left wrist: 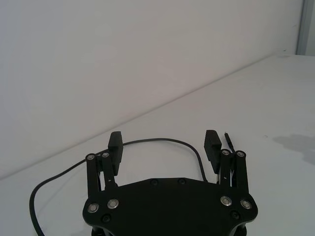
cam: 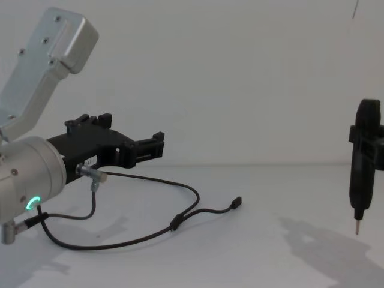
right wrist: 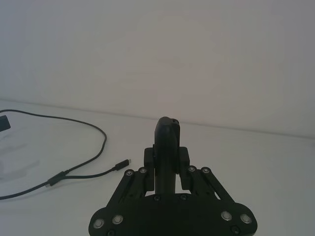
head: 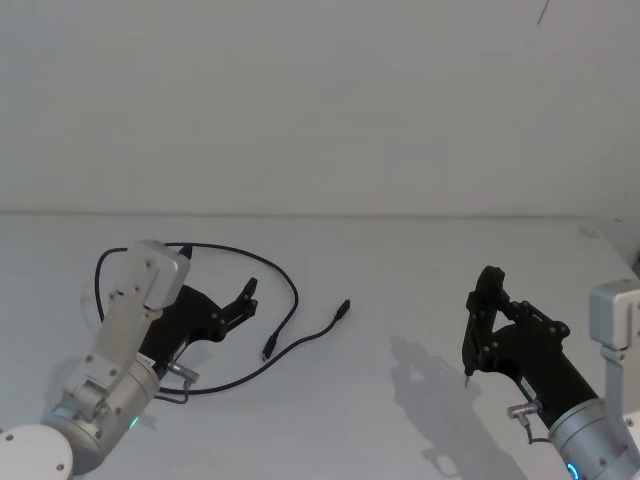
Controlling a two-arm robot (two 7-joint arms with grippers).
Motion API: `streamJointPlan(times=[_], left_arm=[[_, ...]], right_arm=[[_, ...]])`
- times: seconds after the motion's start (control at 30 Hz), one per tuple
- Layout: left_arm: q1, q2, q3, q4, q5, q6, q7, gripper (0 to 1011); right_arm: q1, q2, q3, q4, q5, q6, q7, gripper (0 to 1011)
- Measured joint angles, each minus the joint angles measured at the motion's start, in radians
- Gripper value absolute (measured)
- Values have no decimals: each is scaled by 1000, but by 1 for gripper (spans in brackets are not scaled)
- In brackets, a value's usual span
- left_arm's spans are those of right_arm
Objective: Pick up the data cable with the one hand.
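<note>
Left gripper (left wrist: 164,145) hovers over the left side of the table (head: 420,260), fingers spread wide, nothing between them but air. The chest view puts it clear of the surface, aimed forward and to the right. The cable (cam: 175,223) lies flat on the table beneath and beyond it.

Now, what's hard to follow. In the head view the left arm covers the cable's near-left stretch, so how it runs there I cannot tell. In the left wrist view the gripper's black body cuts off the right side of the loop, leaving the far arc in sight past the fingertips. In the right wrist view the cord runs off the picture's edge in two places.

The layout is readable, though. A big loop sweeps round the left gripper, its long axis running left to right across the table's left half. It comes down to one of the cable's plugs, lying against the cord, just right of the gripper. Past it a short stretch runs diagonally, forward and right, and the plug (head: 343,307) at its end points the same way, toward the table's middle.

Right gripper (cam: 360,204) hangs well apart on the right, above the surface. It is about level, its fingers closed on a black pen-like tool, the tool's slim tip aimed straight down.
</note>
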Motion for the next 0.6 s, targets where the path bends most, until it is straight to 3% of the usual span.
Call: streamJointPlan(times=[0.6], left_arm=[[-1, 1, 0, 1, -1, 1, -5, 1001]], right_arm=[[0, 0, 0, 0, 0, 0, 0, 279]])
